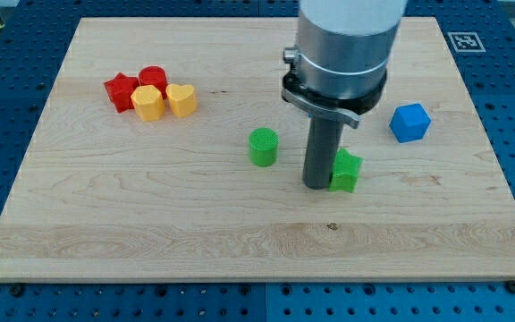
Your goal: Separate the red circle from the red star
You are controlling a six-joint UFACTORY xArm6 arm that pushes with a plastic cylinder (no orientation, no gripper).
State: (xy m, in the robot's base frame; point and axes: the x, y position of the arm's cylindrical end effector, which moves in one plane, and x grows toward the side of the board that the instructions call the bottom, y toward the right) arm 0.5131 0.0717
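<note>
Your bare rod tool's tip (pixel 317 185), seemingly touching the green star (pixel 346 171), must wedge between red circle (pixel 154 78) and red star (pixel 120 91).

yellow blocks (pixel 166 101), green blocks (pixel 263 147), blue cube (pixel 409 122)

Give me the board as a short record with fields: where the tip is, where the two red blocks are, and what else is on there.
tip: my tip sits right beside the green star, near the board's middle
red star: upper left, touching the red circle
neighbours: yellow hexagon and yellow heart pressed against the reds
other blocks: green cylinder left of the tip; blue cube to the right
task state: reds not yet separated
</note>
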